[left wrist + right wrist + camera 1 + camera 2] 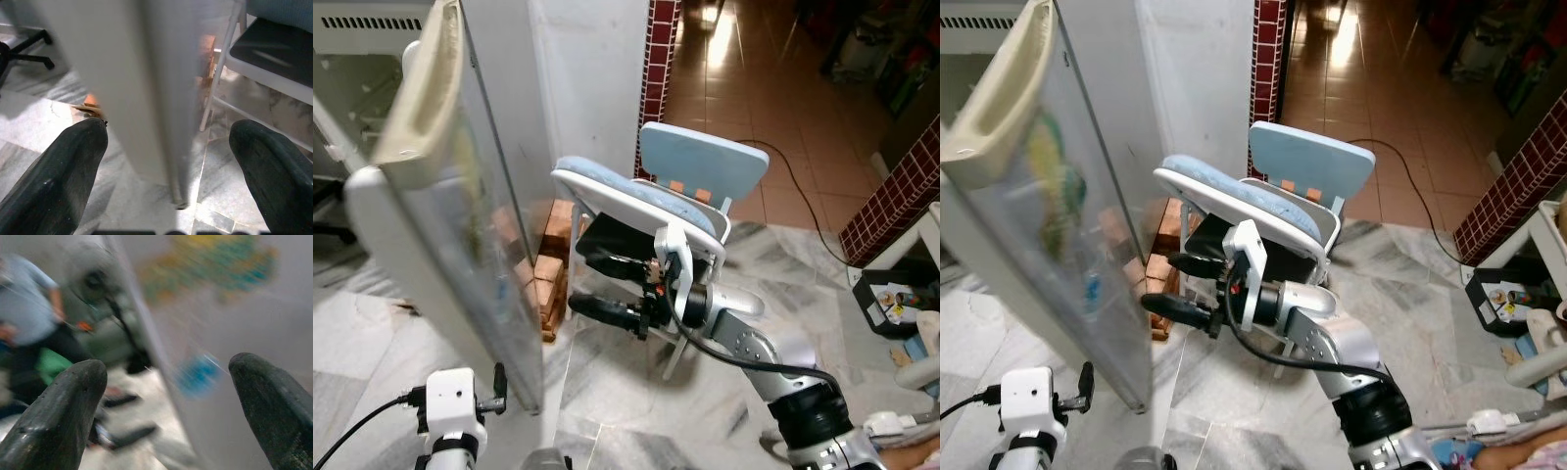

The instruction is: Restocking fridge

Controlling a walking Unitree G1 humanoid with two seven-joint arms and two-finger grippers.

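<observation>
The fridge door (460, 245) stands open and is seen nearly edge-on at the left, with a cream trim along its top. Its grey outer face carries a colourful sticker (1053, 186). My right gripper (578, 279) reaches toward that outer face, open, with nothing between its fingers. In the blurred right wrist view the right gripper (166, 406) faces the door face and sticker. My left arm (450, 401) is low beside the door's bottom corner. The left gripper (168, 161) is open, one finger on each side of the door's lower edge (161, 98), not touching it.
A light blue chair (705, 162) stands just behind my right arm. A stack of wooden blocks (548, 284) sits by the white wall. A black cable (793, 181) crosses the tiled floor. A black box (891, 299) lies at the right. A blurred person in blue (24, 303) is beyond the door.
</observation>
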